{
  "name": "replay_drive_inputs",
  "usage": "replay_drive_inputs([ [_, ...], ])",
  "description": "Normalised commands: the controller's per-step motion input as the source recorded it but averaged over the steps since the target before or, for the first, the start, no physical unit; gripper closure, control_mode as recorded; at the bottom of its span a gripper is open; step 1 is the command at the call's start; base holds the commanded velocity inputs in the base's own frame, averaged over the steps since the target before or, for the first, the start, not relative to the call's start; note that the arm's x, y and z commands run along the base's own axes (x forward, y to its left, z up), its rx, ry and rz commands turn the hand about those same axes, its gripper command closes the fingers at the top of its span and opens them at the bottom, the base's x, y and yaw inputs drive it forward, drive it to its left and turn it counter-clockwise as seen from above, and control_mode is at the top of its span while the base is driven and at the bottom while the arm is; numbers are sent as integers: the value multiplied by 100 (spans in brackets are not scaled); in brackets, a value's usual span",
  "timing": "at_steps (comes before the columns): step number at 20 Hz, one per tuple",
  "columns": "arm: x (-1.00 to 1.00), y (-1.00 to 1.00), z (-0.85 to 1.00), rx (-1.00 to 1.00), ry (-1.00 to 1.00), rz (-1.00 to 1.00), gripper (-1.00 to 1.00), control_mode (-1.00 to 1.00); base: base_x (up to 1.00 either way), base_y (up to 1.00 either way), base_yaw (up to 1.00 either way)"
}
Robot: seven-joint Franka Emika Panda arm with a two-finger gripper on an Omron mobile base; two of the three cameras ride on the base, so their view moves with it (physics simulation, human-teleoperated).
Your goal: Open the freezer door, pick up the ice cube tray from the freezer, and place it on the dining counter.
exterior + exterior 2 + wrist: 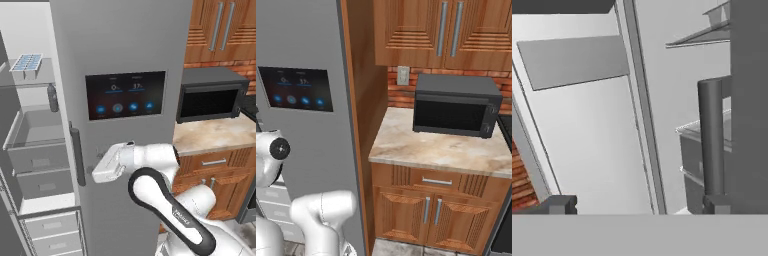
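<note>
The freezer (35, 165) stands open at the left, white inside, with grey drawers (37, 150). The ice cube tray (27, 63), white with pale-blue cells, lies on the top shelf. The freezer door (4, 125) is swung out at the far left; its pale inner face (587, 130) carries a grey bin (572, 60). My gripper (96, 171) is low in front of the touchscreen door, just right of that door's bar handle (76, 155), and points left toward the freezer. It (637, 204) is open and empty, far below the tray. The dining counter is out of view.
A dark bottle (52, 97) stands on the shelf under the tray. The grey door with the black touchscreen (125, 95) is shut; its handle (711, 140) is close by my right finger. A black microwave (456, 105) sits on a marble counter (436, 147) over wood cabinets.
</note>
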Motion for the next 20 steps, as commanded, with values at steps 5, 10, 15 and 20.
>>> replay_drive_inputs([
  [5, -15, -100, 16, -1, 0, -43, -100, -100, 0, 0, 0],
  [10, 2, -100, 23, 0, 0, -39, -100, -100, 0, 0, 0],
  [15, 0, -98, 16, 0, 1, -37, -100, -100, 0, 0, 0],
  [20, -2, -77, 0, 0, 6, -34, -100, -100, 0, 0, 0],
])
